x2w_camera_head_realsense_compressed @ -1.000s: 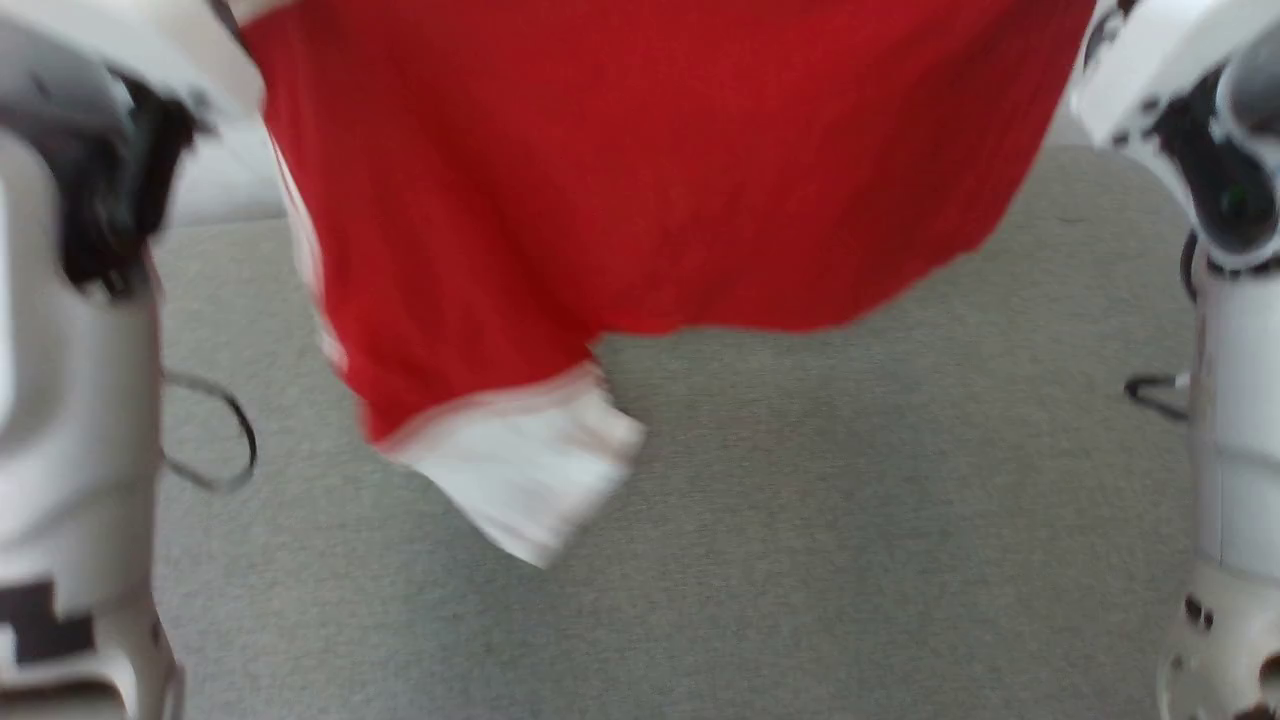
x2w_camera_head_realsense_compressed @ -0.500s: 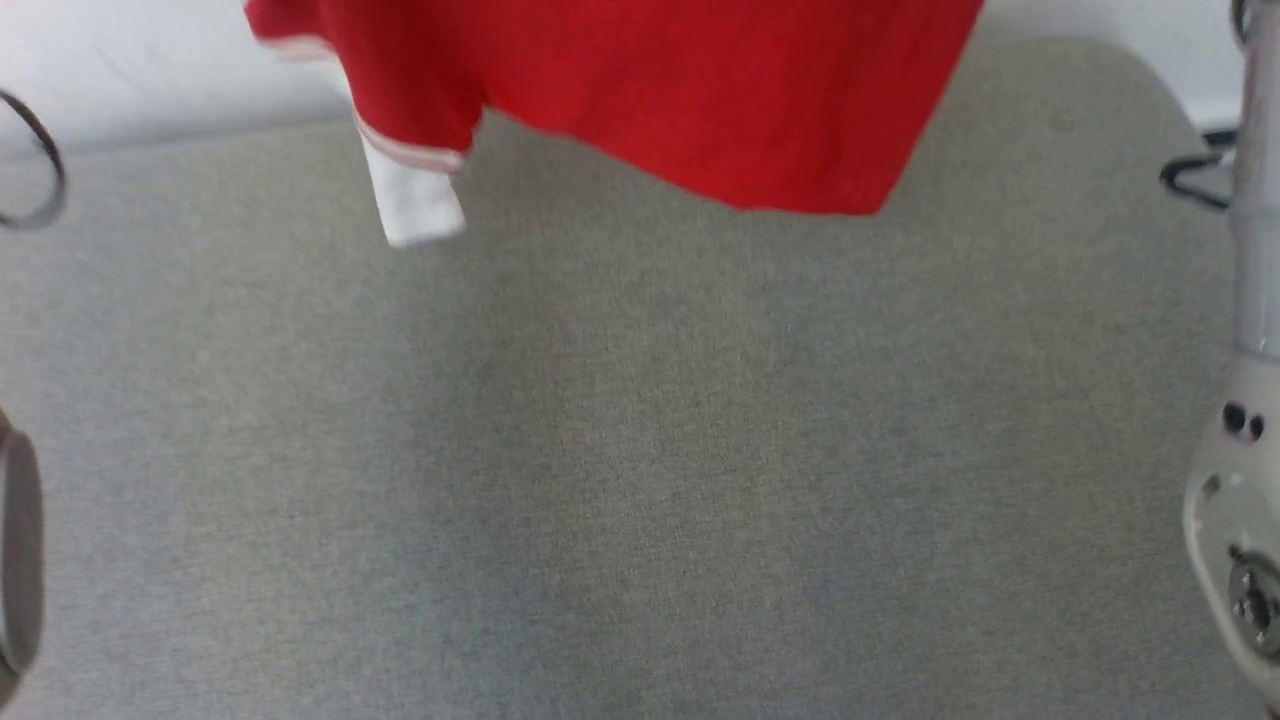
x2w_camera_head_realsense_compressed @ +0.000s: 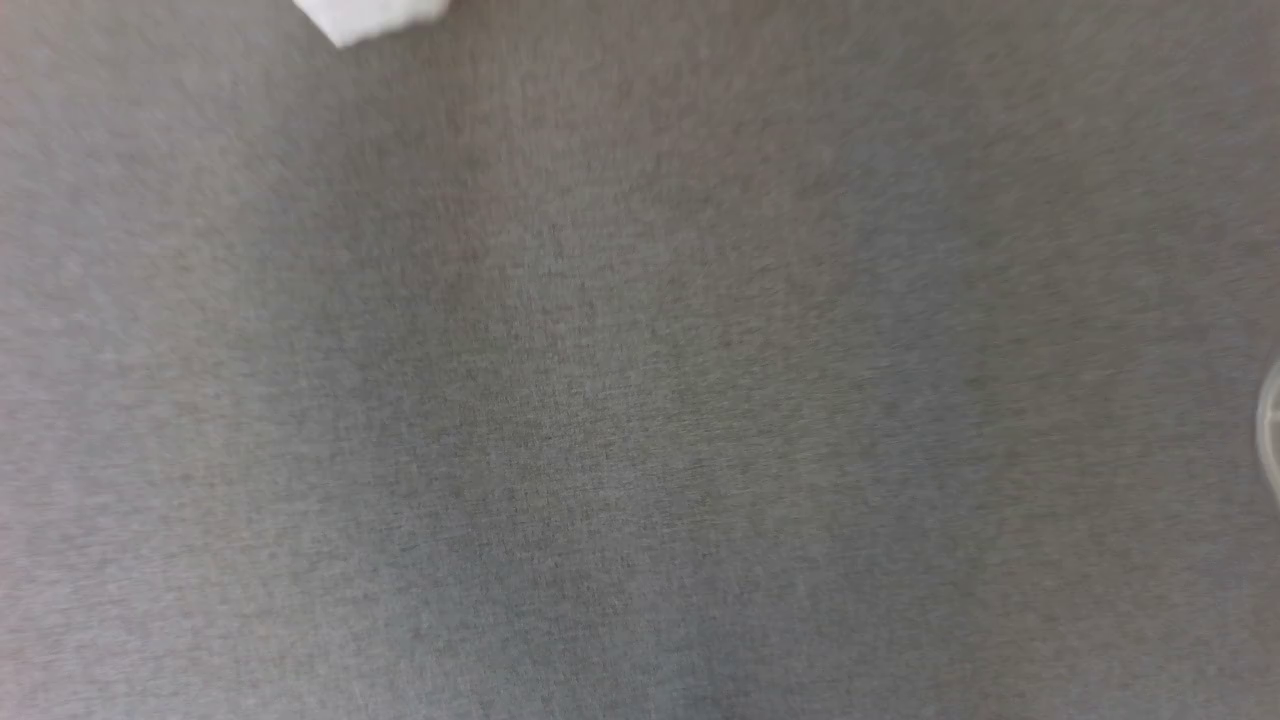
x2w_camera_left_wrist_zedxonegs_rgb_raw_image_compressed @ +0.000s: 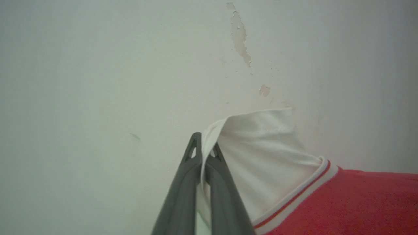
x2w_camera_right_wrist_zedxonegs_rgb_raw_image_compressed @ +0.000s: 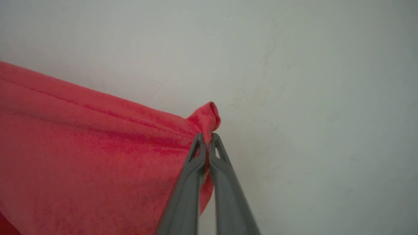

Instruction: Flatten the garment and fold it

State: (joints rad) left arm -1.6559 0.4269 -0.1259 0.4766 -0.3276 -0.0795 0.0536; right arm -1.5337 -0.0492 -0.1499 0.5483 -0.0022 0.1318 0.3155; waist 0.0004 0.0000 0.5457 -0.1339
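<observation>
Between the left gripper's [x2w_camera_left_wrist_zedxonegs_rgb_raw_image_compressed: 205,145] dark fingers, pinched shut: hem of the white short sleeve [x2w_camera_left_wrist_zedxonegs_rgb_raw_image_compressed: 261,153] of the red jersey garment [x2w_camera_left_wrist_zedxonegs_rgb_raw_image_compressed: 343,202], held up before a pale wall [x2w_camera_left_wrist_zedxonegs_rgb_raw_image_compressed: 98,81] with flaked paint. Red-and-white stripe trim [x2w_camera_left_wrist_zedxonegs_rgb_raw_image_compressed: 294,198] joins sleeve to body. Right gripper [x2w_camera_right_wrist_zedxonegs_rgb_raw_image_compressed: 206,138] is clamped on a bunched red corner. Garment body runs off the frame edges. Head view is blurred: white sleeve tip [x2w_camera_head_realsense_compressed: 370,18] at the top edge, over a grey woven surface [x2w_camera_head_realsense_compressed: 640,400].

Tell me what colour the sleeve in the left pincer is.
White sleeve, with red-and-white striped trim; the left wrist view shows it best.
</observation>
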